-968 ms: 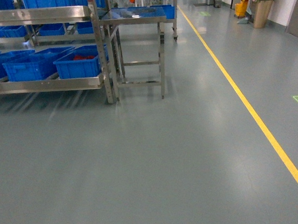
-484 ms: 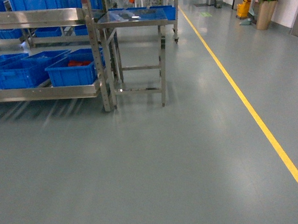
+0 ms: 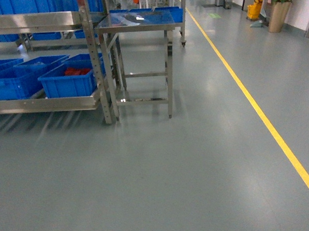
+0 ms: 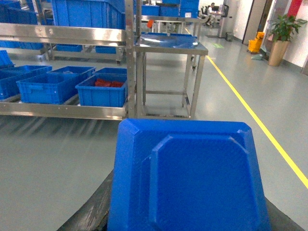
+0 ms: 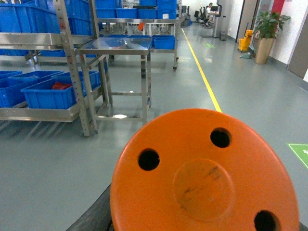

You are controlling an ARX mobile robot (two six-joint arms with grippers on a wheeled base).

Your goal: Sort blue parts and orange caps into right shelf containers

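Observation:
A blue part (image 4: 192, 178) with a raised panel fills the bottom of the left wrist view, and my left gripper is shut on it; only a dark finger (image 4: 94, 209) shows beside it. An orange cap (image 5: 202, 178) with three holes fills the bottom of the right wrist view, held by my right gripper, whose dark finger (image 5: 91, 216) peeks out at the left. The right shelf containers, blue crates (image 3: 70, 81), sit on a low steel shelf at the left; the nearest holds red-orange pieces (image 3: 77, 71). Neither gripper shows in the head view.
A steel table (image 3: 134, 23) stands beside the shelf post (image 3: 98, 72). More blue crates (image 3: 40, 3) sit on the upper shelf. A yellow floor line (image 3: 258, 115) runs along the right. A potted plant (image 3: 278, 5) and a yellow bucket (image 3: 252, 9) stand far back.
In the head view the shelf, crates and steel table have slid left and lower in the frame and look nearer. Held objects are seen only now.

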